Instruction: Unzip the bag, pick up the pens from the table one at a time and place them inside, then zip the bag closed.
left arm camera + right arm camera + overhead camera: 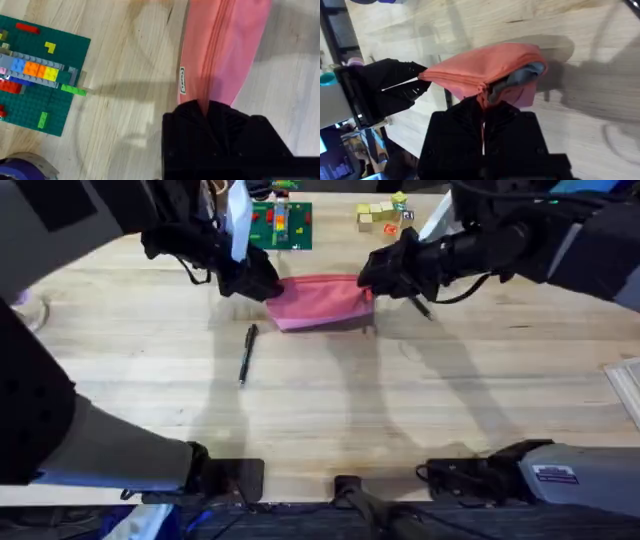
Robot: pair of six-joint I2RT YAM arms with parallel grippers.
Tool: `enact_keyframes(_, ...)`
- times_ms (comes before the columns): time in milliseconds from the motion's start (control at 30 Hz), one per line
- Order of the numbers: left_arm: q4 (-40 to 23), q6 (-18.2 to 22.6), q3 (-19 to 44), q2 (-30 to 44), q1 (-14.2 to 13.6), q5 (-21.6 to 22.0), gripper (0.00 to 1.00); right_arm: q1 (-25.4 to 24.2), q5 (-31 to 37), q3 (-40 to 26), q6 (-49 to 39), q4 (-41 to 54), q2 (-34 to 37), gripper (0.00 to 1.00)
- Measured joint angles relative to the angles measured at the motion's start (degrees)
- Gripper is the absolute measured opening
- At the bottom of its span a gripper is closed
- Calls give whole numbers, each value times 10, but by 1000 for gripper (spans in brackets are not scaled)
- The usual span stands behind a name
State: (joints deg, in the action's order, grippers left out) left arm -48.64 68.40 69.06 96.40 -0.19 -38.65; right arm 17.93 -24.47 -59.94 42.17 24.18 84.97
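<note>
The pink bag [322,302] hangs above the far middle of the table [330,400], held at both ends. My left gripper [262,285] is shut on its left end, and in the left wrist view the black fingers [205,106] pinch the bag [225,45] by its zipper line. My right gripper [373,278] is shut on the right end. There the bag [485,65] gapes a little, showing grey lining [522,76]. One dark pen [247,353] lies on the wood in front of the bag's left end. A thin dark stick [420,307], perhaps a second pen, lies under the right gripper.
A green brick baseplate [281,225] with coloured bricks sits behind the bag, close to my left gripper, and appears as a baseplate [35,100] in the left wrist view. Yellow blocks [378,216] stand at the far right. A pale object [626,385] lies at the right edge.
</note>
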Motion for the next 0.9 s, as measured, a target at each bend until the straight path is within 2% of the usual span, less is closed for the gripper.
enact_keyframes(567,0,0,0,0,-3,-12,42,-21,-18,0,0,0,-15,32)
enact_keyframes(900,0,0,0,0,-11,-54,42,-54,-34,0,0,2,-68,32)
